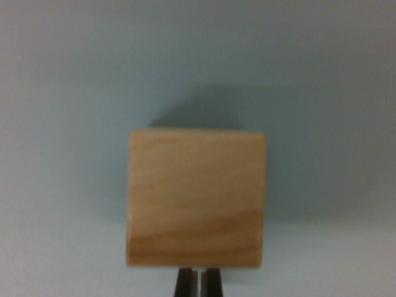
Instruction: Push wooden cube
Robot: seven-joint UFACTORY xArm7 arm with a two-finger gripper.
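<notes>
While the wrist view is soft and slightly blurred, it shows the wooden cube filling the middle of the frame, resting on a plain pale grey-blue worktop. One square face of the cube looks toward the camera, light tan with faint grain lines running across it and a darker band near its lower edge. A dim shadow spreads over the worktop beyond the cube's upper edge and toward the wrist view's right. At the bottom edge of the frame, the two dark fingers stand side by side, drawn nearly together with only a thin pale slit between them, and they grasp nothing. Their tips sit right at the cube's lower edge, just about centred under it; whether they actually touch the wood cannot be told from this blur.
</notes>
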